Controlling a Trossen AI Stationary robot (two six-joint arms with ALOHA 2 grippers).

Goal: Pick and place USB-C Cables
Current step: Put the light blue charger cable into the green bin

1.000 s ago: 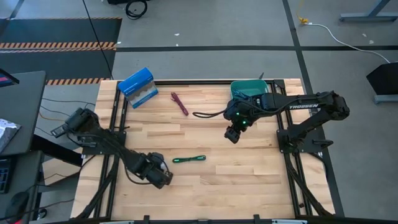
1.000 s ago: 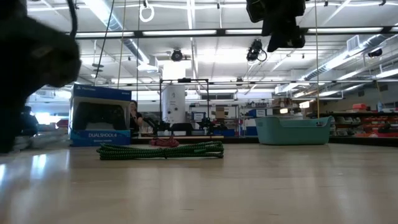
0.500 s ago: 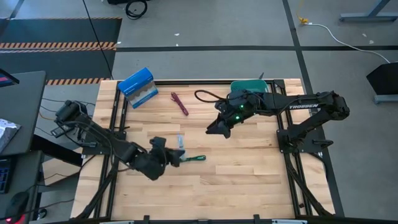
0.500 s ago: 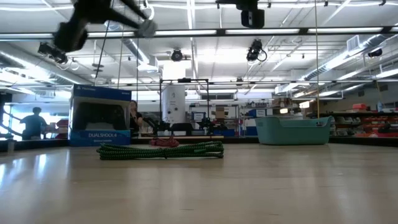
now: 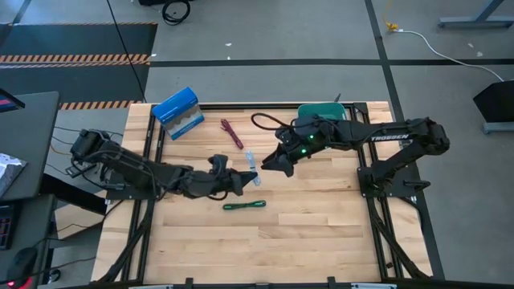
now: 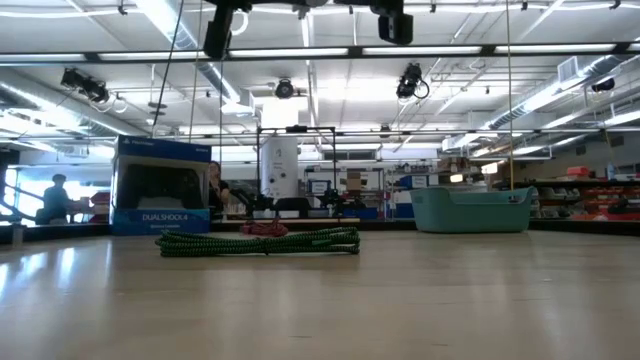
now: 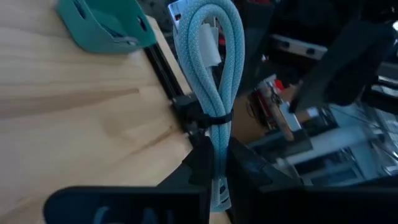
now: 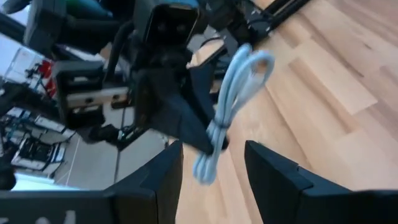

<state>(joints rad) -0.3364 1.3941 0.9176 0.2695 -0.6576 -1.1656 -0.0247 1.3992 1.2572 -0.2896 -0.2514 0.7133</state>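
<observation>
My left gripper is over the table's middle, shut on a silvery-blue USB-C cable, a folded bundle bound by a black tie. My right gripper is open and faces it from the right. In the right wrist view its fingers stand on either side of the cable's short folded end without touching it. A green cable lies flat on the table nearer the front edge. A maroon cable lies near the far edge. My left gripper pinches the silvery-blue cable between its two fingers, just behind the black tie and toward the short folded end. The cable lies across the fingers, its looped end sticking out to one side. It is lifted clear of the table.
A teal bin sits at the far right, behind my right arm. A blue box stands at the far left corner. In the low view the green cable lies before the box and bin. Bare wood shows along the front.
My left gripper has swung up from the near-left part of the table toward its middle, carrying the silvery-blue cable lifted clear. My right gripper has moved left from beside the teal bin toward the cable and turned to face it. The green and maroon cables have stayed put.
</observation>
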